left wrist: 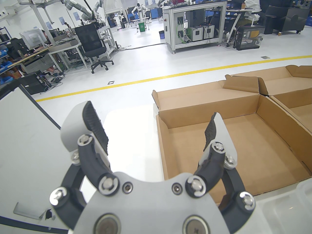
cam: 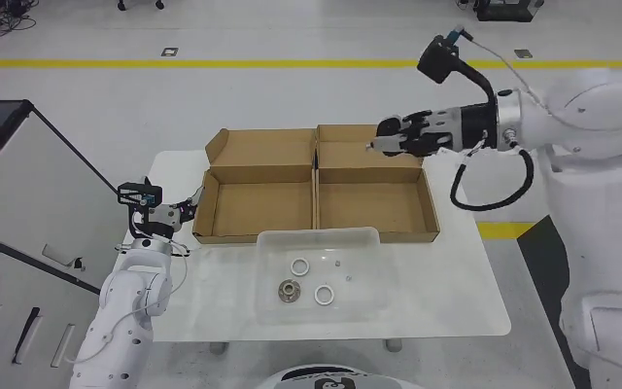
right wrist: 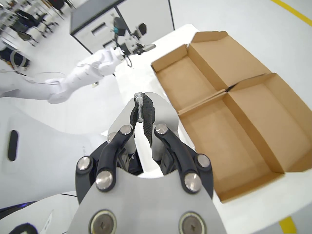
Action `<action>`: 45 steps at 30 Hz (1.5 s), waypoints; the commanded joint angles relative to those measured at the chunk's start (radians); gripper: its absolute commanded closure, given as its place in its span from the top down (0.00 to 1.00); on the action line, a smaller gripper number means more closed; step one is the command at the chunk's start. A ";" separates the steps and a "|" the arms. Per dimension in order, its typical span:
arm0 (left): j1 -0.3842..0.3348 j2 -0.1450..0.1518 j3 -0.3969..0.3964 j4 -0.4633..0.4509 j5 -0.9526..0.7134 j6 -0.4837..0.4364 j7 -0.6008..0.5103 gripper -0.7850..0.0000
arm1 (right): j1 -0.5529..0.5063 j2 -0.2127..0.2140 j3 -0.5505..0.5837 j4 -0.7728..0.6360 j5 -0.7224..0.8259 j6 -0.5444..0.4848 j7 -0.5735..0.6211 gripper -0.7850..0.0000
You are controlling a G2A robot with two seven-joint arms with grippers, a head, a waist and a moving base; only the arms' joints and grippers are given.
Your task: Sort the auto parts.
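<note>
1. The right gripper (right wrist: 142,109) has its fingers clenched on a threaded bolt (right wrist: 139,107), held above the back of the right cardboard box (cam: 374,209).
2. The bolt looks stiff, light and slim; its threads should help the mid-shank grip.
3. The left gripper (left wrist: 153,127) hangs with its fingers released beside the left cardboard box (left wrist: 219,147).
4. The top view adds the clear tray (cam: 316,233) on the desk (cam: 466,292), holding white rings (cam: 300,265).

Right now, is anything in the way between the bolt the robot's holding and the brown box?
No, nothing visible is. The right gripper holds the bolt in the air near the right cardboard box, which is open on top and empty inside.
</note>
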 commanded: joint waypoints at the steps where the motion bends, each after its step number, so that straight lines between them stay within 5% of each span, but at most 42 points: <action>1: 0.000 0.000 0.000 0.000 0.000 0.000 0.000 1.00 | 0.050 -0.004 -0.054 0.024 -0.082 -0.005 0.000 0.00; 12: 0.000 0.000 0.000 0.000 0.000 0.000 0.000 1.00 | 0.218 -0.032 -0.302 0.182 -0.405 -0.063 0.030 0.00; 25: 0.000 0.000 0.000 0.000 0.000 0.000 0.000 1.00 | 0.213 -0.047 -0.451 0.321 -0.647 -0.051 0.032 0.00; 45: 0.000 0.000 0.000 0.000 0.000 0.000 0.000 1.00 | 0.178 -0.097 -0.571 0.624 -0.664 -0.023 -0.073 0.00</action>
